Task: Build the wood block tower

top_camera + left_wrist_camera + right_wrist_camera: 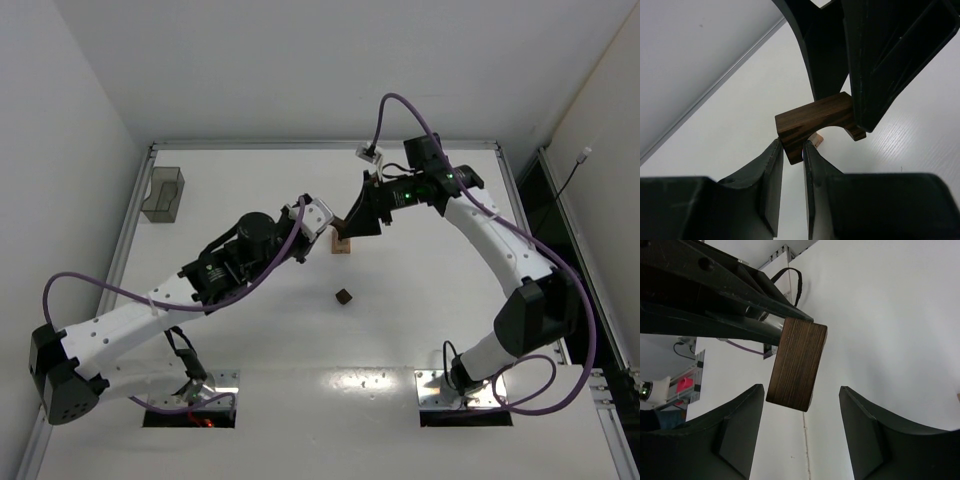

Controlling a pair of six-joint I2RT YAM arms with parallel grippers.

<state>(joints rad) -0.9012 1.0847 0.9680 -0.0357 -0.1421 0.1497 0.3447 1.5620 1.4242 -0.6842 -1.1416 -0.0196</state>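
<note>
The wood block tower (342,246), of which only a light tan block can be made out, is stood on the tabletop (420,300) near the centre of the top view, just below the two meeting grippers. A dark brown block (815,120) with an arched underside is held above it, clamped at one end by the left gripper (792,148). The right gripper (800,390) is spread apart, its fingers flanking the block's other end with gaps on both sides. A small dark cube (344,296) is seen lower in the frame, and a grey bin (163,193) at the upper left.
</note>
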